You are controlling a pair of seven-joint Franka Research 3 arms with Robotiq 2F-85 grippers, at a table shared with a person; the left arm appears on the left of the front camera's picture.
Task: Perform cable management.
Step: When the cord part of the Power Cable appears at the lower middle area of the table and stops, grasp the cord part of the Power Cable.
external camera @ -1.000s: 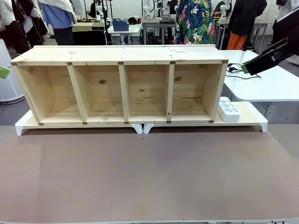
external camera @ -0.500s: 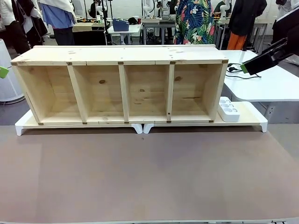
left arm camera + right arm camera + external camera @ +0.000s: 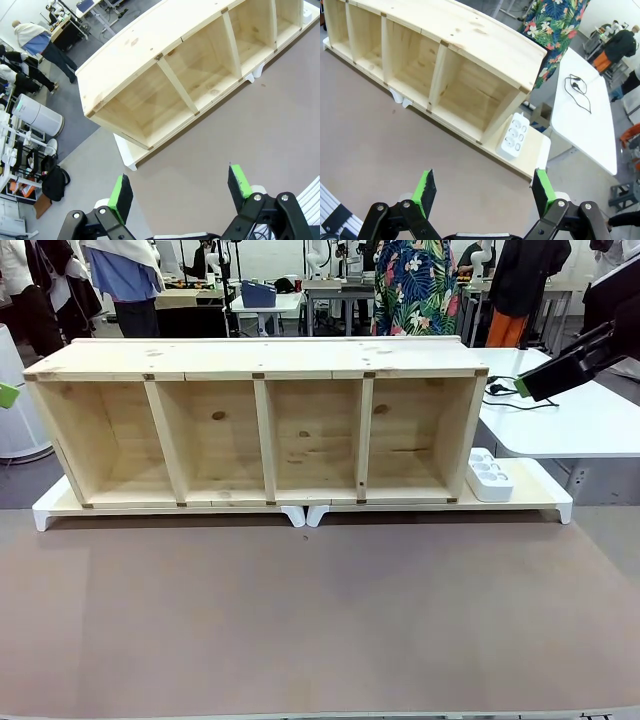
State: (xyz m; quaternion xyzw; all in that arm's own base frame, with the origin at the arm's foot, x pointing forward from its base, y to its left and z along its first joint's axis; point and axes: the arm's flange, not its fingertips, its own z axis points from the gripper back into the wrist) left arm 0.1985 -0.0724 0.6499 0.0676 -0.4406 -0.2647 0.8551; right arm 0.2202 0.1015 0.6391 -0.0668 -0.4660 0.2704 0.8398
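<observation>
Left wrist view: the left tool [image 3: 180, 189] is open and empty above the brown bench [image 3: 240, 130], near the left end of the four-bay wooden shelf [image 3: 150, 45]. Right wrist view: the right tool [image 3: 484, 186] is also open. A white power strip [image 3: 515, 139] sits just right of the shelf. The cable [image 3: 578, 86] lies loosely looped on the white side bench [image 3: 580, 125], far right, running mostly left-right in the front view. People stand beyond the benches.

Looks like a shared, open-plan robotics lab. Far ahead of the left end effector [image 3: 179, 186], beyond the wooden shelf unit [image 3: 150, 60]: rows of work counters [image 3: 67, 27] crowded with equipment, people [image 3: 42, 42] standing among them, a black bag [image 3: 54, 182] on the grey floor. Ahead of the right end effector [image 3: 483, 185] and off to one side: a white counter [image 3: 590, 130], more work counters farther back, another person [image 3: 620, 42] beside them.
</observation>
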